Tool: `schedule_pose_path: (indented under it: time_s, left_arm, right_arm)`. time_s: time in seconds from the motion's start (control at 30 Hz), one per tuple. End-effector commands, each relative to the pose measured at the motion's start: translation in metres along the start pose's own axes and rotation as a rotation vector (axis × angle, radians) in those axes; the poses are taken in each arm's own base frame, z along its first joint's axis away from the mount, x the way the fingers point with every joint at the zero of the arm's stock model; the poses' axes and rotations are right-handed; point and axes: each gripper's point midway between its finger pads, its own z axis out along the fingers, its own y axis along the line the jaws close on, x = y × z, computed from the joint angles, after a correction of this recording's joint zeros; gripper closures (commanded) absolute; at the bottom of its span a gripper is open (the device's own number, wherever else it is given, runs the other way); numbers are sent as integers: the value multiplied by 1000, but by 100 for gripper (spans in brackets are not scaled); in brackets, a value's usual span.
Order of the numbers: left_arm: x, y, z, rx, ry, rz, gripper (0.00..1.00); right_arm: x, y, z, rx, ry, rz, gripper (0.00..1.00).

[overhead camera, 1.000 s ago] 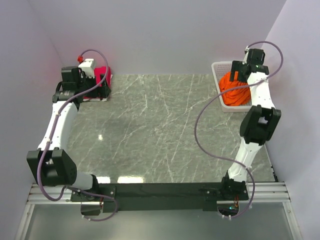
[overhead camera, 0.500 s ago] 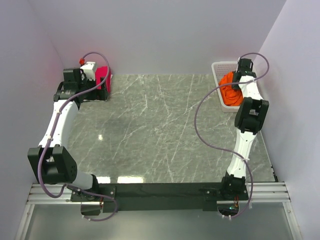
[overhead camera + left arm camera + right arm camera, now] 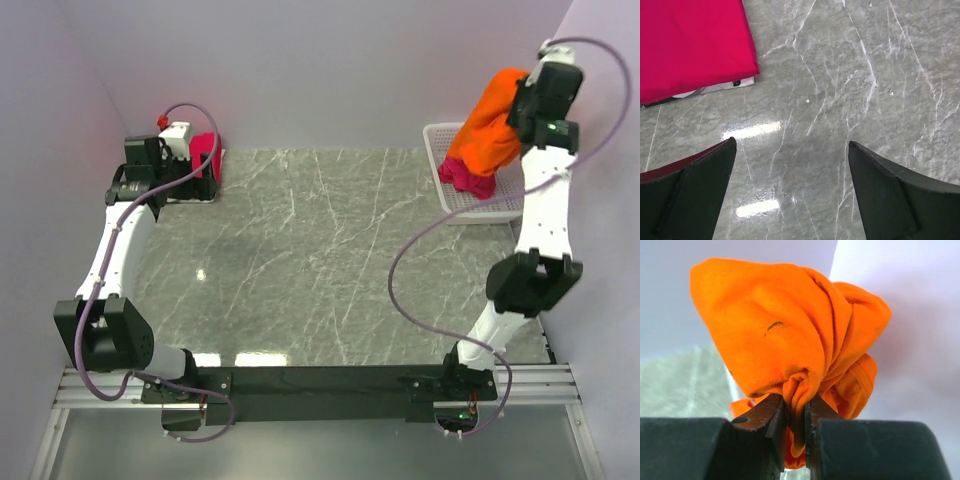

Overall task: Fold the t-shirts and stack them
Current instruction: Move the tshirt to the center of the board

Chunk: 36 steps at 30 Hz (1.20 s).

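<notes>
Jaws of the right gripper (image 3: 520,105) were clenched on a bright orange cloth t-shirt (image 3: 485,125) in the overhead view, held high at the far right with the cloth hanging in a bunch below and to the left of the fingers. At the shirt's lower end sat a crumpled crimson-pink cloth t-shirt (image 3: 468,178), over the white plastic lattice basket (image 3: 490,208); whether it hung from the orange cloth or lay in the basket could not be told. The left gripper (image 3: 200,180) sat at the far left corner, just beside a folded crimson-pink t-shirt (image 3: 207,150). Between them stretched the grey-green marble-patterned table (image 3: 300,250), closed in by pale lilac walls (image 3: 300,70). From the left wrist, that gripper's two dark fingers (image 3: 695,195) stood wide apart with nothing between them, over bare, glossy tabletop; the folded crimson-pink shirt lay flat ahead and to the left, clear of the fingers, with a thin white-and-black sheet edge (image 3: 715,89) showing under its hem. From the right wrist, the two dark fingertips were pinched close on a gathered fold of the orange shirt, the rest of the cloth bulging above them in a rounded wad and a little trailing below, against the pale wall.
</notes>
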Motion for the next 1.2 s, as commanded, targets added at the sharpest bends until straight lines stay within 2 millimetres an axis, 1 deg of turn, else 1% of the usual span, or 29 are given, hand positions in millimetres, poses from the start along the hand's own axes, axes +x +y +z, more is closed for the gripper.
schedule_pose_path:
  time_s: [0.0, 0.1, 0.17, 0.2, 0.33, 0.37, 0.4, 0.43, 0.47, 0.5, 0.53, 0.57, 0.6, 0.63, 0.67, 0.7, 0.73, 0.77, 0.8, 0.83, 0.87, 0.9, 0.93, 0.97, 1.03, 1.07, 1.1, 1.13, 1.17]
  left_arm:
    - [-22, -12, -16, 32, -90, 7, 1]
    - [-26, -13, -20, 36, -105, 12, 1]
    - [-29, -14, -21, 38, -112, 2, 1]
    - [-32, -16, -23, 45, -117, -21, 1]
    - [-40, -23, -28, 75, -135, -26, 1]
    - [-43, -25, -30, 82, -143, -24, 1]
    - [-45, -27, -32, 90, -150, -21, 1]
    - [-47, -28, -35, 94, -158, -18, 0]
    - [-48, -29, -37, 97, -162, -17, 1]
    - [-50, -30, -39, 100, -166, -17, 1]
    - [-50, -32, -41, 108, -165, -16, 1]
    - [-50, -33, -42, 113, -163, -20, 1]
    - [-51, -34, -44, 121, -165, -20, 0]
    - [-50, -37, -46, 135, -159, -26, 1]
    - [-50, -38, -47, 147, -159, -34, 1]
    - [-50, -41, -49, 162, -159, -39, 0]
    - [-51, -39, -51, 165, -163, -50, 1]
    - [-51, -43, -53, 201, -165, -66, 0]
    - [-46, -44, -52, 220, -154, -80, 1]
    - [-42, -45, -50, 248, -141, -92, 1]
    - [-39, -43, -49, 272, -129, -114, 1]
    - [-35, -43, -47, 284, -113, -127, 1]
    - [-28, -39, -39, 291, -84, -146, 1]
    - [-20, -38, -39, 317, -54, -161, 1]
    - [-6, -39, -34, 359, 3, -166, 1]
    - [-1, -42, -34, 389, 10, -98, 1]
    - [12, -49, -34, 435, 40, -92, 1]
    - [16, -55, -37, 445, 37, -61, 1]
    - [24, -67, -36, 477, 36, 17, 0]
  right_arm:
    - [-64, -3, -53, -21, -189, 26, 100]
    - [-106, 3, -109, -91, -328, 13, 100]
    - [-122, 9, -133, -130, -392, -2, 100]
    - [-132, 11, -156, -155, -436, -11, 100]
    - [-136, 46, -205, -333, -498, -92, 100]
    - [-122, 58, -203, -369, -466, -116, 100]
    - [-112, 77, -219, -416, -470, -195, 100]
    - [-99, 91, -221, -437, -449, -247, 100]
    - [-69, 98, -205, -417, -369, -299, 100]
    - [-47, 129, -224, -504, -359, -434, 100]
    - [-26, 140, -224, -534, -325, -504, 100]
    - [15, 146, -209, -522, -230, -577, 100]
    - [31, 154, -214, -543, -227, -661, 100]
    - [54, 175, -221, -603, -207, -731, 100]
    - [91, 184, -217, -638, -131, -808, 100]
    - [109, 190, -215, -649, -101, -880, 100]
    - [132, 213, -228, -725, -88, -951, 100]
    - [161, 222, -229, -759, -37, -1015, 100]
    - [181, 234, -226, -765, 2, -1073, 100]
    - [197, 250, -235, -806, 16, -1113, 89]
    - [214, 270, -256, -882, 33, -1138, 75]
    - [231, 285, -263, -936, 86, -1153, 61]
    - [239, 299, -279, -1047, 119, -1116, 6]
    - [230, 306, -289, -1091, 151, -1030, 6]
    - [233, 312, -293, -1169, 224, -935, 5]
    - [234, 307, -288, -1181, 267, -881, 5]
    - [234, 291, -272, -1155, 342, -789, 5]
    - [238, 281, -266, -1160, 394, -723, 5]
    - [256, 273, -267, -1195, 477, -665, 5]
